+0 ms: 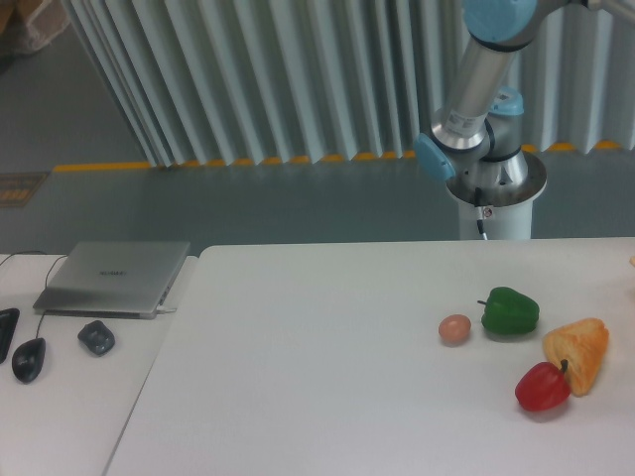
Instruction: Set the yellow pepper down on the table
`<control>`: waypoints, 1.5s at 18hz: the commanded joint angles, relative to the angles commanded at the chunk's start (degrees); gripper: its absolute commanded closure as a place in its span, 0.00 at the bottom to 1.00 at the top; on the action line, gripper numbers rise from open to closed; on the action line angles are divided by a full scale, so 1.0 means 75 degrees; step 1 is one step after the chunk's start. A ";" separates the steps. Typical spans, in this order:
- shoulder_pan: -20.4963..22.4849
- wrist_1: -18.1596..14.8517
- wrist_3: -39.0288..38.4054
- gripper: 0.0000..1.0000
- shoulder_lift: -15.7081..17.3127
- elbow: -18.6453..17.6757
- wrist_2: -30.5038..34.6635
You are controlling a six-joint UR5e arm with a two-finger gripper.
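Note:
The yellow pepper is out of view. My gripper is outside the frame too; only the arm's silver link and its base show at the back right, the link leaning up towards the right. The white table fills the lower part of the view.
At the table's right lie a green pepper, a small brown egg, a red pepper and an orange-yellow wedge touching it. On the left surface are a laptop, a mouse and a dark lump.

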 joint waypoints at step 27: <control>0.0164 0.0375 0.0141 0.00 -0.0621 -0.0035 0.0059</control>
